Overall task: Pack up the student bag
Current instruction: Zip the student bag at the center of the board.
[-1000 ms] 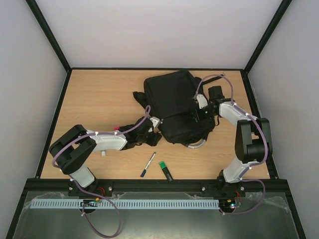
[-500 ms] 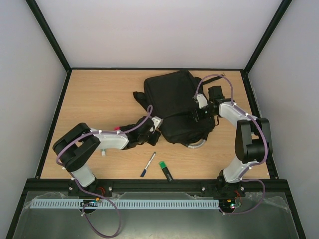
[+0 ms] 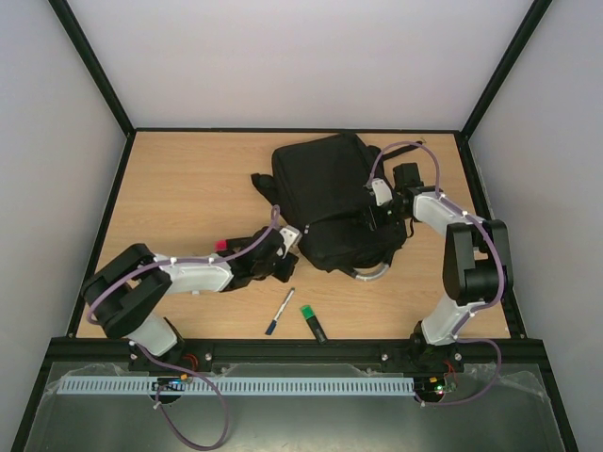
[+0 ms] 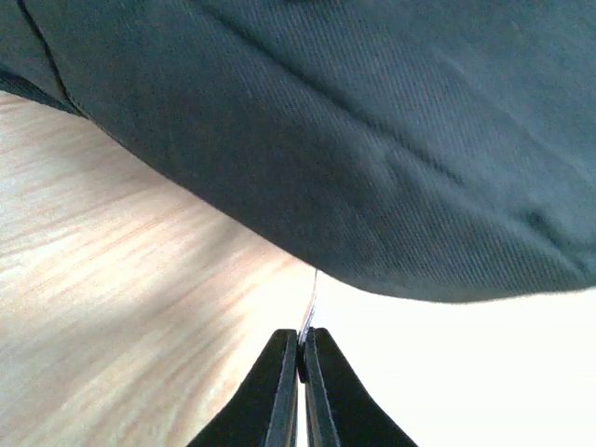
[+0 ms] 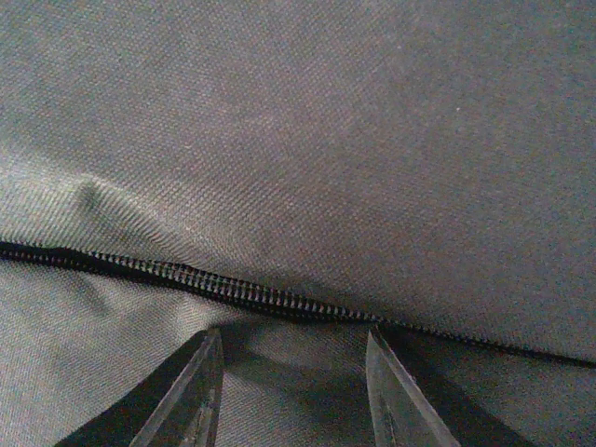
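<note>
The student bag [image 3: 325, 188], a big black backpack, lies at the middle back of the table with its silvery-grey loop handle [image 3: 372, 274] toward me. My left gripper [image 3: 287, 256] is at the bag's near left corner. In the left wrist view this gripper [image 4: 302, 333] is shut on a thin silvery tab [image 4: 310, 303] that runs up to the bag's edge [image 4: 372, 140]. My right gripper [image 3: 372, 218] rests on top of the bag's right side. Its jaws [image 5: 293, 340] stand open on the fabric, just below a closed zipper line [image 5: 233, 289].
A blue-tipped white pen [image 3: 280, 312] and a green-capped marker [image 3: 314, 323] lie near the front edge, below the bag. A small pink thing [image 3: 222, 244] shows beside the left forearm. Black straps trail from the bag's left side [image 3: 262, 184].
My left gripper has closed onto the thin tab at the bag's corner, and the left arm has drawn back a little toward the near left. The right arm has barely moved.
</note>
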### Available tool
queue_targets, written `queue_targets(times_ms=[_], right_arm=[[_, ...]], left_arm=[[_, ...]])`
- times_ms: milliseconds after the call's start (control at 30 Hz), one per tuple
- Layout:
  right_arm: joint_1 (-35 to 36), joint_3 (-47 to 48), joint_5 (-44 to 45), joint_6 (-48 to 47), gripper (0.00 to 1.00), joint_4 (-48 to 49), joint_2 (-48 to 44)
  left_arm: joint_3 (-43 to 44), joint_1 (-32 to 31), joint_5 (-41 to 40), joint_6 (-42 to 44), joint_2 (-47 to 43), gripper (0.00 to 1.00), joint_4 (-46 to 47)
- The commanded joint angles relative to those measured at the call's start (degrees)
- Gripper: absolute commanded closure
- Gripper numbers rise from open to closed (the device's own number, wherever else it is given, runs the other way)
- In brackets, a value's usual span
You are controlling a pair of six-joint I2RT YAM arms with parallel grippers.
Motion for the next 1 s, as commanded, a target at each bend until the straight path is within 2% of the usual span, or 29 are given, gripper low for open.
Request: queue_targets(times_ms=[0, 233, 567, 967], right_arm=[[-0.8, -0.1, 2.1, 1.0, 0.58, -1.8, 2.4], [-1.2, -0.4, 2.1, 1.4, 0.58, -1.7, 2.6], [-1.6, -0.5, 1.5, 1.5, 0.59, -2.2, 2.8], [-2.5, -0.4, 0.5, 1.5, 0.6, -2.6, 2.8]], left_arm=[[-2.6, -2.5, 0.4, -0.5, -3.7, 0.98, -2.6], [-2.1, -8.8, -0.5, -0.4, -3.5, 0.98, -1.8], [6.1, -15.7, -2.3, 0.9, 4.4, 0.98, -3.3], [13.1, -17.7, -3.6, 0.3, 11.4, 0.98, -3.8]])
